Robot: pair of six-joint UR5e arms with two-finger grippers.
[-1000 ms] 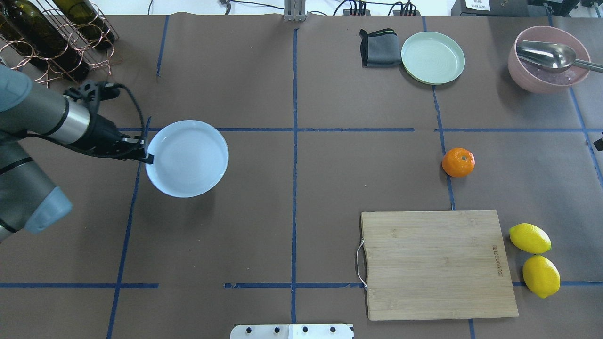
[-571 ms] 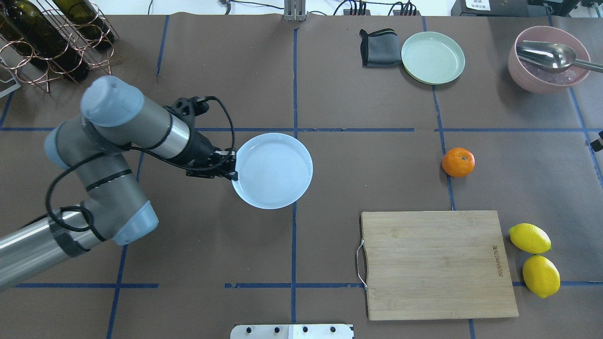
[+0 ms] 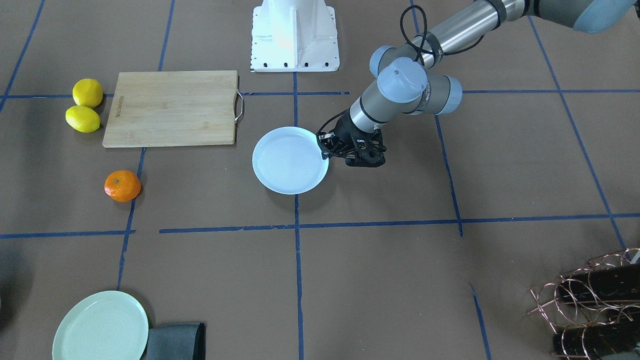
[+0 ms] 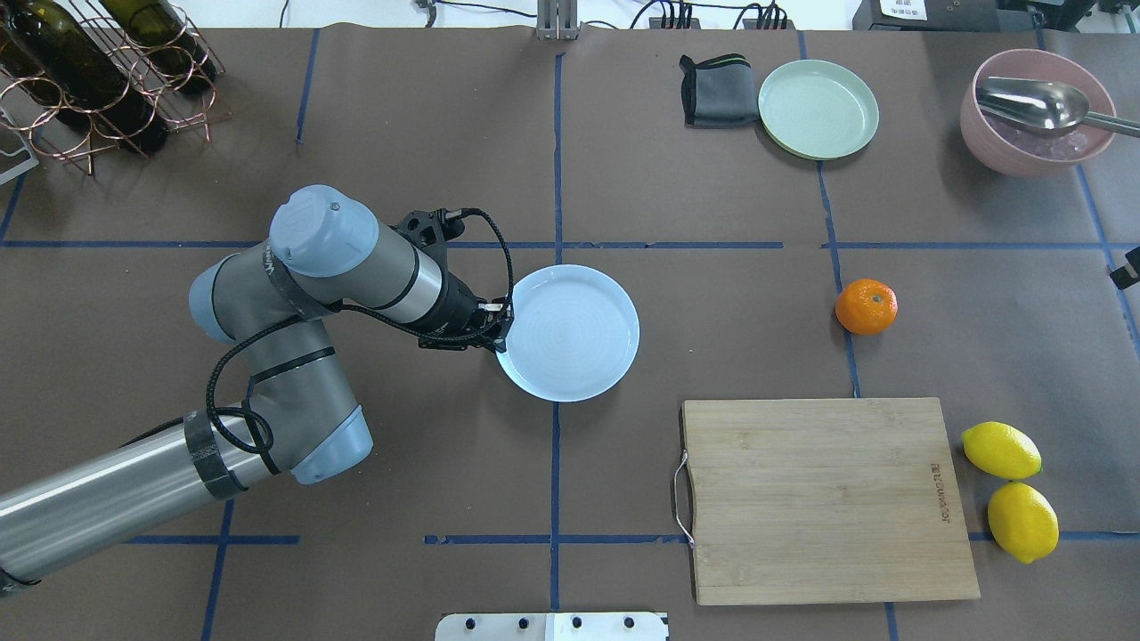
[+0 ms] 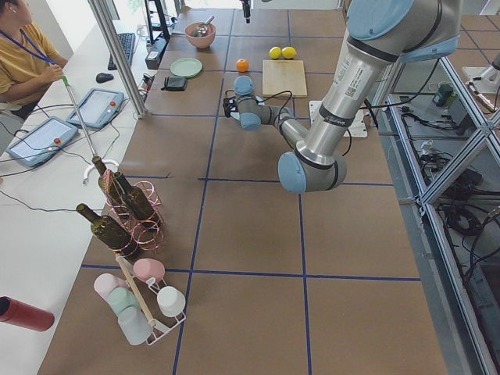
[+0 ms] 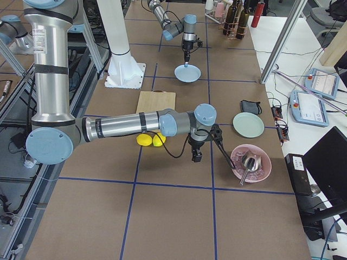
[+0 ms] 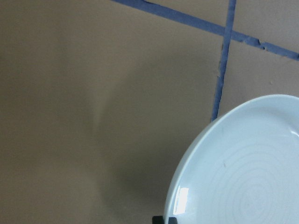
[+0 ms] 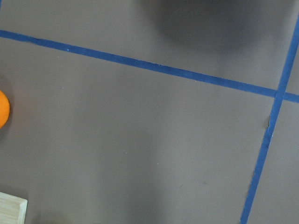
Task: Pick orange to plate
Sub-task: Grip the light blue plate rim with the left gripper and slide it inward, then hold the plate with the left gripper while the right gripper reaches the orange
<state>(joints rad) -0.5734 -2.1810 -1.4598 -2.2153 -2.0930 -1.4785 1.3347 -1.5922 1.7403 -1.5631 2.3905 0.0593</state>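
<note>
The orange (image 4: 866, 307) lies on the brown table right of centre, with nothing touching it; it also shows as an orange sliver (image 8: 2, 109) at the left edge of the right wrist view. My left gripper (image 4: 500, 328) is shut on the left rim of the white, bluish plate (image 4: 574, 334) at the table's middle. The front-facing view shows the same plate (image 3: 290, 160) pinched by that gripper (image 3: 322, 145). Only a dark sliver of my right gripper (image 4: 1129, 267) shows at the right edge, well right of the orange. Whether it is open or shut I cannot tell.
A wooden cutting board (image 4: 828, 499) lies at the front right with two lemons (image 4: 1002, 450) beside it. At the back right are a pale green plate (image 4: 818, 109), a grey cloth (image 4: 712, 89) and a pink bowl (image 4: 1024, 147) with a metal scoop. A bottle rack (image 4: 98, 71) stands back left.
My left arm has carried the plate rightward, from the table's left part to its centre line. The orange has stayed in place.
</note>
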